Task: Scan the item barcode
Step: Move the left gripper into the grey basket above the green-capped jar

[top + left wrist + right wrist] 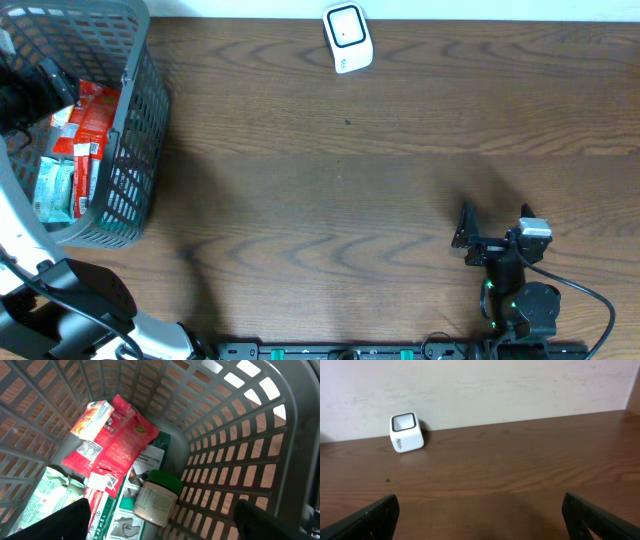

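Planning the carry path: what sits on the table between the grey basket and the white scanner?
Nothing; the overhead view shows only bare brown tabletop between the basket and the scanner.

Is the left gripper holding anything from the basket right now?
No, the left gripper hangs open over the basket, fingers wide apart, the red packet and green-lidded jar lying loose below.

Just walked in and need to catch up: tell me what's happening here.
The left hand hangs open over the grey basket, above a red snack packet and a green-lidded jar, holding nothing. The right hand sits open low over the table, facing the white scanner at the far edge.
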`<state>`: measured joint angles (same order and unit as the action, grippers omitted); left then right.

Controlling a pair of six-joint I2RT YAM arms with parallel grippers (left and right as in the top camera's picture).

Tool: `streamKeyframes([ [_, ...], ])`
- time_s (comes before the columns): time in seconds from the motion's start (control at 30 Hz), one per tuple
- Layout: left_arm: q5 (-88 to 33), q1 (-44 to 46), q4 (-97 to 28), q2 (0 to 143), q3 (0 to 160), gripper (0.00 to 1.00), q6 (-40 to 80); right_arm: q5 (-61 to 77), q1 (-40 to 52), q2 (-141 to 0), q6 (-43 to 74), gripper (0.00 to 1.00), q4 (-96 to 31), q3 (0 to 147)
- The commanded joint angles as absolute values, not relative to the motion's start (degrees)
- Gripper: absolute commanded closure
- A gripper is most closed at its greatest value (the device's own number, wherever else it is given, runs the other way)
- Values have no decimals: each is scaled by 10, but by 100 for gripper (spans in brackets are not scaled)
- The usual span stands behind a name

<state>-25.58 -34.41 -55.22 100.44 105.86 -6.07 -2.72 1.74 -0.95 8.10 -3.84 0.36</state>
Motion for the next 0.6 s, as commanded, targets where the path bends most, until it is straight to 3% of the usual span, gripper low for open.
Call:
streamKeyframes([
  [0.0, -263, -346, -554, 1004, 1062, 8, -69, -27, 20, -8, 79, 1, -41, 3],
  [0.57, -264, -330, -568, 1062, 1051, 8, -71, -27, 20, -8, 79, 1, -41, 3],
])
